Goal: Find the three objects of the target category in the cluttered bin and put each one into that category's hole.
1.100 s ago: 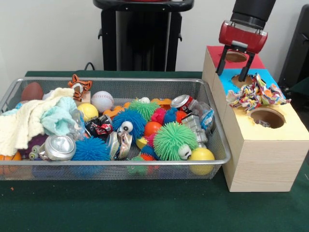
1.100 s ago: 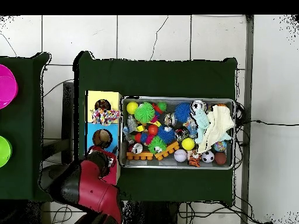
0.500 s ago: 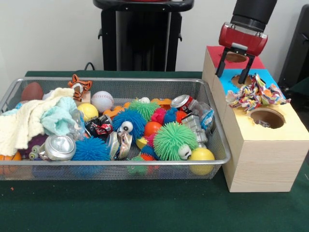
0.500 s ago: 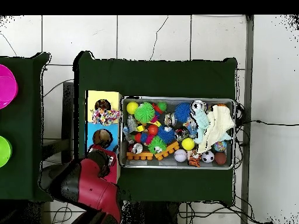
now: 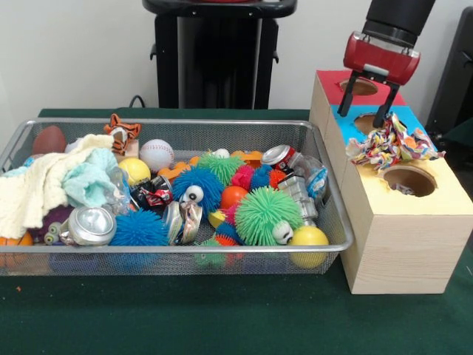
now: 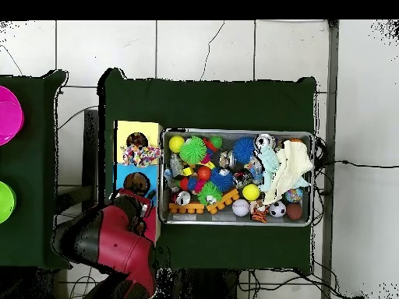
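My gripper (image 5: 363,110) hangs open and empty over the wooden box (image 5: 403,244), above its red hole (image 5: 361,86) and blue hole (image 5: 367,120). A multicoloured rope toy (image 5: 392,144) lies on the box top between the blue hole and the yellow hole (image 5: 409,180). From overhead the rope toy (image 6: 140,156) sits across the blue and yellow sections, and the red arm (image 6: 109,243) covers the red end. The wire bin (image 5: 177,248) holds crushed cans (image 5: 89,225), spiky balls such as a green one (image 5: 266,214) and a blue one (image 5: 198,185), and a baseball (image 5: 157,154).
A cream and mint cloth (image 5: 52,185) drapes over the bin's left end, beside a tiger toy (image 5: 122,129) and a brown football (image 5: 48,138). A yellow ball (image 5: 308,238) sits in the bin corner nearest the box. Overhead, a second green table (image 6: 27,171) carries pink and green bowls.
The gripper has shifted right in the front view, still open. The rope toy and the bin's contents have not moved.
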